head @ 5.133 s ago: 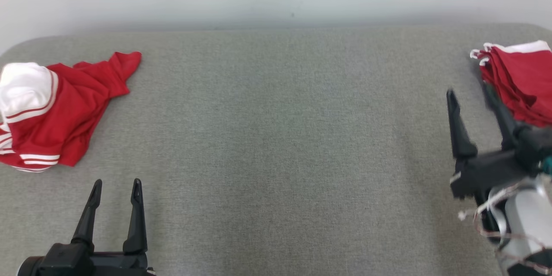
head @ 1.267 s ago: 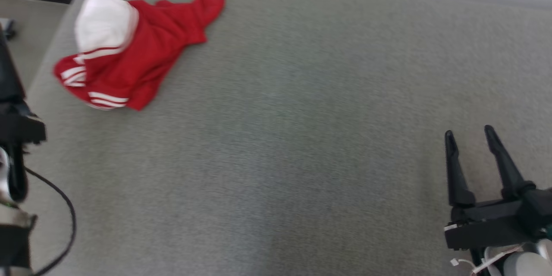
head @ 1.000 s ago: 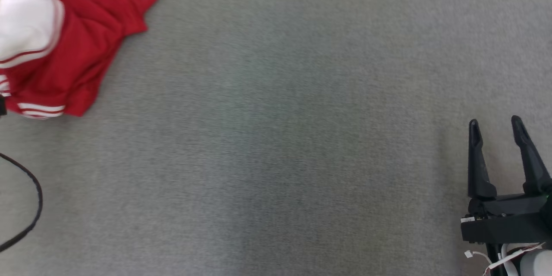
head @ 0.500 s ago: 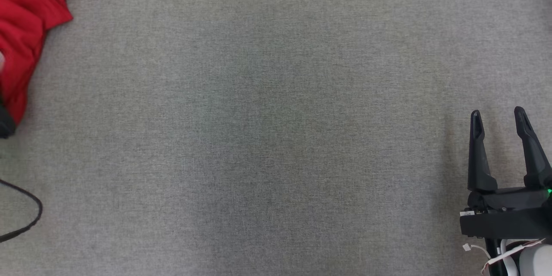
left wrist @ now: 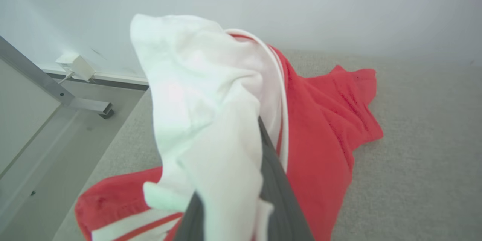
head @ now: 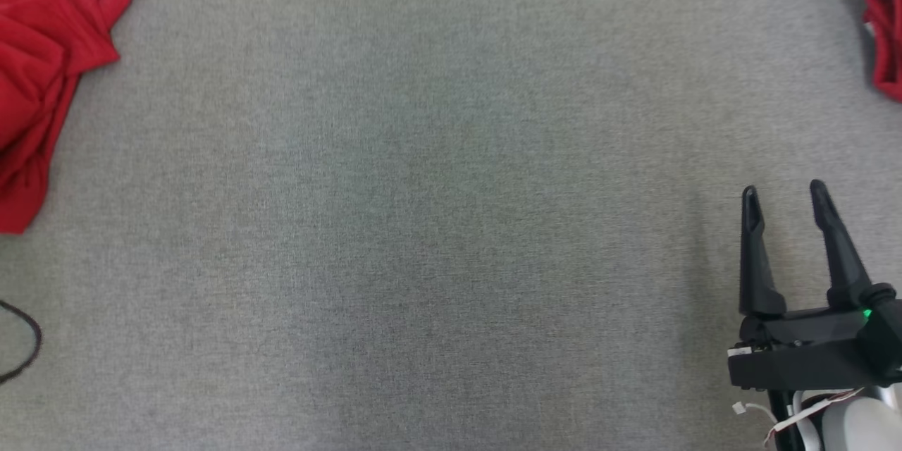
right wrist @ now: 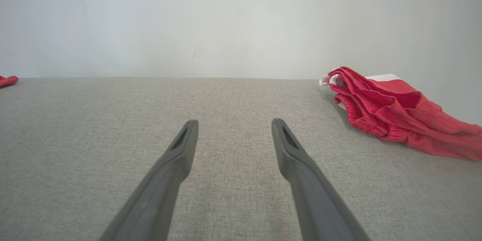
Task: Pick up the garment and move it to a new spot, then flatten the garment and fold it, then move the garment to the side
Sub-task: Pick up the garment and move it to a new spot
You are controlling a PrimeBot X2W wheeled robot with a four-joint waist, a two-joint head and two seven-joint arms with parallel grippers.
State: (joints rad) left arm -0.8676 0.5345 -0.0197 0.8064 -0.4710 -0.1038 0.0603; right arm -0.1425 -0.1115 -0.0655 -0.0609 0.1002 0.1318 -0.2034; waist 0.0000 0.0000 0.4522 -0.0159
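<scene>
Cloth of the red-and-white garment [head: 42, 77] is lying crumpled at the left edge of the head view, on the grey padded surface [head: 451, 211]. In the left wrist view, the left gripper [left wrist: 252, 131] is clenching the garment's white part. That part is bunching over and between its dark fingers [left wrist: 278, 180] at mid-frame, while the red part is trailing onto the surface at the right. The right gripper [head: 783, 192] is showing at the lower right of the head view, its prongs standing spread with nothing between them. A second red pile [head: 889, 35] is sitting in the upper right corner, well apart from it. A dark cable [head: 28, 345] is curving in at the lower left edge.
</scene>
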